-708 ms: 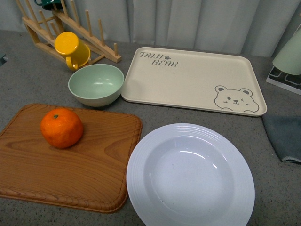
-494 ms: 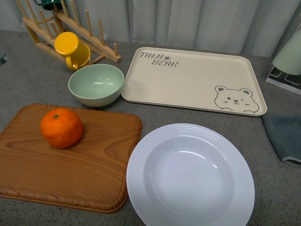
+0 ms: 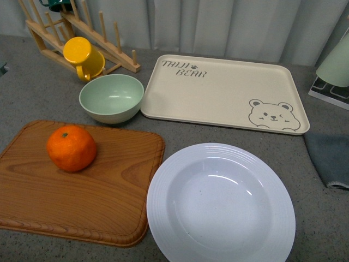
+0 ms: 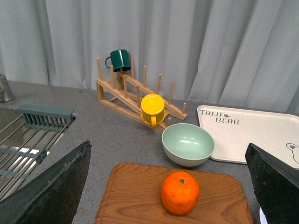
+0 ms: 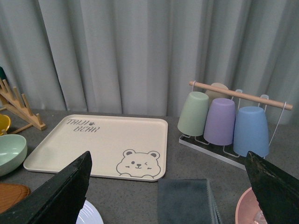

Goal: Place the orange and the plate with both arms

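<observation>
Your left fingers [image 4: 51,186] and right fingers [image 5: 56,191] both spread wide, holding nothing; the orange [image 3: 71,148] sits on the board [image 3: 109,202].

Pale grey pleated curtains [image 5: 140,46] hang behind a speckled grey countertop [image 3: 32,98] in soft, even light.

Orange [image 3: 71,148] sitting alone on cutting board [image 3: 103,202], open air lying all round + above it. Green bowl [image 3: 111,98] standing just behind board's far edge, crowding approach fr back. Yellow mug [image 3: 83,57] + wooden rack [image 3: 117,52] standing further back left. Plate [image 3: 159,191] pressing close to board's rt edge, can't tell if touching. Bear tray [image 3: 218,93] lying flat behind plate, counter strip running btwn. Grey cloth [image 3: 330,158] lying near plate's rt side. Cup rack [image 5: 224,121] blocking far rt.
</observation>
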{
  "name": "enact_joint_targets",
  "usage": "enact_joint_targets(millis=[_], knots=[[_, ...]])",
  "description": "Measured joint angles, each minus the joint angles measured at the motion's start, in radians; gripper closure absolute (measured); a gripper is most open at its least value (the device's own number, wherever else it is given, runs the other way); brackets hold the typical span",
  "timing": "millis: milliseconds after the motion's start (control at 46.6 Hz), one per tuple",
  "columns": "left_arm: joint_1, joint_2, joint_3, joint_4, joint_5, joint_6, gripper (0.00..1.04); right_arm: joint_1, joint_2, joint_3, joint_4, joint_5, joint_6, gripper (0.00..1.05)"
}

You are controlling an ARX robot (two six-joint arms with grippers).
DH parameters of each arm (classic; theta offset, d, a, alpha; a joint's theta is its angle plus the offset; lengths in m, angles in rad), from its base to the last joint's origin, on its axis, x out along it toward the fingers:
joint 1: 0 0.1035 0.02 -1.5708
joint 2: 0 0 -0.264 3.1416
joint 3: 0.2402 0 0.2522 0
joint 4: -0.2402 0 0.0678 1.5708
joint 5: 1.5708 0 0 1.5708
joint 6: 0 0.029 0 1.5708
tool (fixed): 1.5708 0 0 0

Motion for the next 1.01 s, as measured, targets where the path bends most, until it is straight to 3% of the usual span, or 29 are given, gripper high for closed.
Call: enact_joint_targets(millis=[1009], knots=[[0.000,0.000,0.000,0.000,0.000,0.000,0.06,0.000,0.000,0.000,0.000,0.000,0.000,0.09]])
